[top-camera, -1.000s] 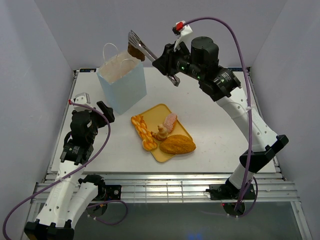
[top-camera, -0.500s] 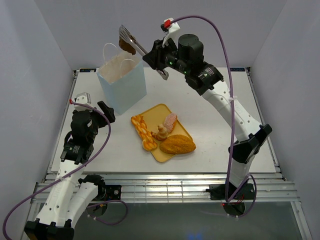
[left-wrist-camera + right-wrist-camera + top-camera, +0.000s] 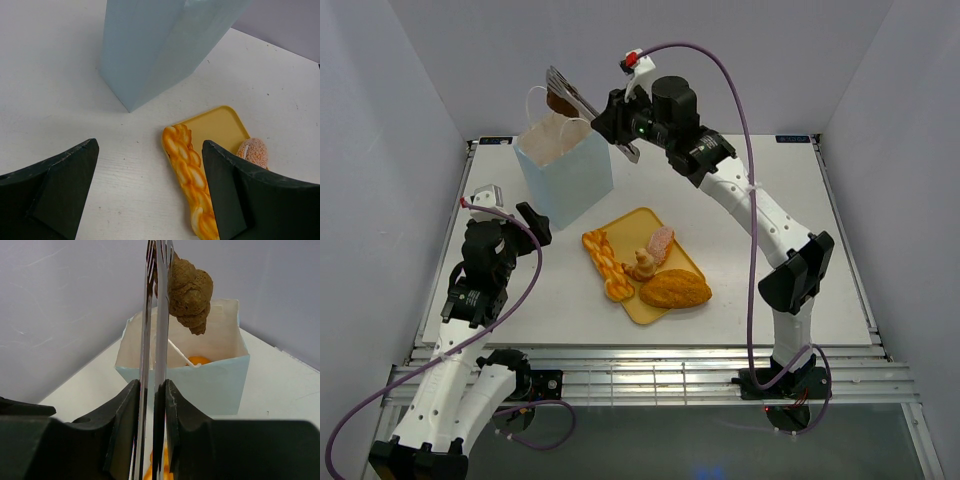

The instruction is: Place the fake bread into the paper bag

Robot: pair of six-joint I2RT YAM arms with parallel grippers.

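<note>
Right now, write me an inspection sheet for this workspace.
Surface: white table.
Job's things: paper bag upright, rear left; dark brown roll held above its mouth; orange braid, pinkish piece, tan bun and golden loaf on yellow tray.
Clutter: nothing seen.
Grippers: right gripper shut on tongs pinching the roll; left gripper open, empty.
Cables: purple cable arcs high on the right; second cable loops low on the left.
Surroundings: plain grey walls.

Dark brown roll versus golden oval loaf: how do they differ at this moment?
The dark brown roll is pinched in the metal tongs, raised near the paper bag; the golden oval loaf lies on the yellow tray. The roll is darker and ridged; the loaf is golden and looks bigger. Both are toy bread not yet bagged.
</note>
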